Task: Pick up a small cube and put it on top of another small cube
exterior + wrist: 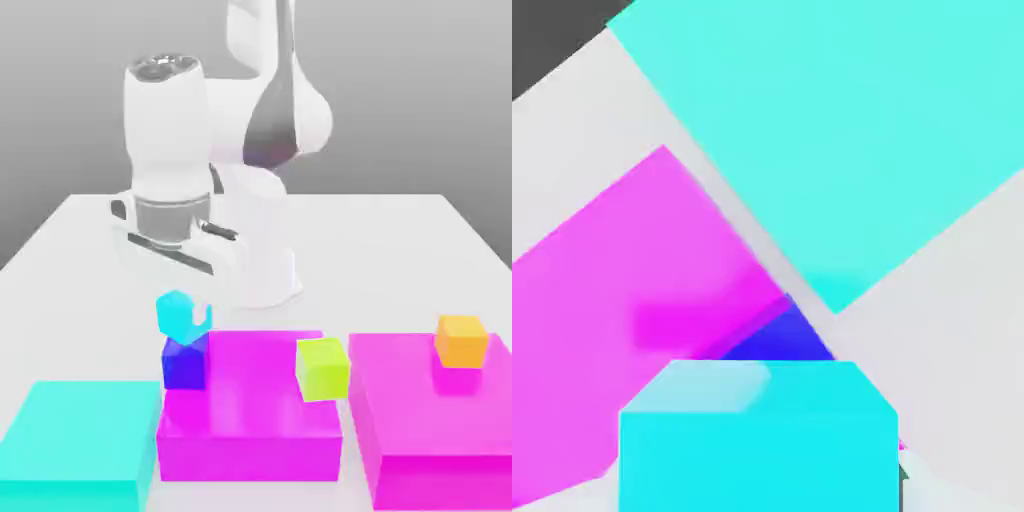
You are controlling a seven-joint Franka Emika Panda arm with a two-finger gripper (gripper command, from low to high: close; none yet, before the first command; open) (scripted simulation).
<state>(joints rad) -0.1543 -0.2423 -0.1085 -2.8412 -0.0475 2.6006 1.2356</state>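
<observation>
Arm (275, 110) reaches forward from white base, upper link bent overhead, wrist housing pointing straight down. Gripper (186, 322) low beneath hand, near front of scene in exterior view.

Small cube (178, 313) sits on top of another small cube (185, 362), tilted, not squarely seated. That lower cube rests on the left edge of the middle block (250, 410). A third cube (322, 369) lies on that block's right part. Flat block (75, 440) lies at the exterior view's left, just beside the middle one. Right block (430, 420) carries a fourth cube (461, 340). Robot base (255, 240) stands behind.
</observation>
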